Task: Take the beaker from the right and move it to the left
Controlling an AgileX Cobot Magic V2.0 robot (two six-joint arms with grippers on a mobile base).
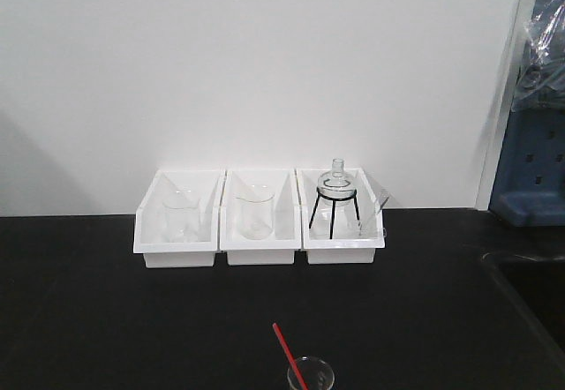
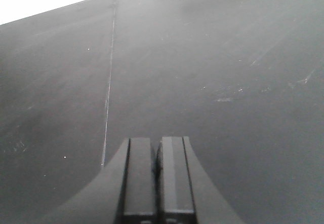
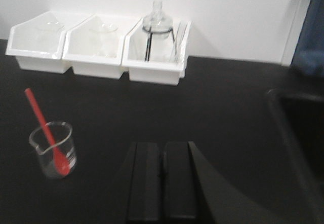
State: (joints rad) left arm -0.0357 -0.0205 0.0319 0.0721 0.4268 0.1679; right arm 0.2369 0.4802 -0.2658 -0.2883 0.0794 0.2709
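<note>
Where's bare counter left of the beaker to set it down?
The black counter is bare between the beaker and the three white trays, and leftward. The trays crowd the back wall; the counter's right side drops at a recess.

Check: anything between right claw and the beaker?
Nothing: right wrist view shows bare black table between the shut right claw and the beaker.

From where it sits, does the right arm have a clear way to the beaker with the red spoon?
Probably yes: the beaker stands alone on bare table, ahead-left of the shut right end effector.
</note>
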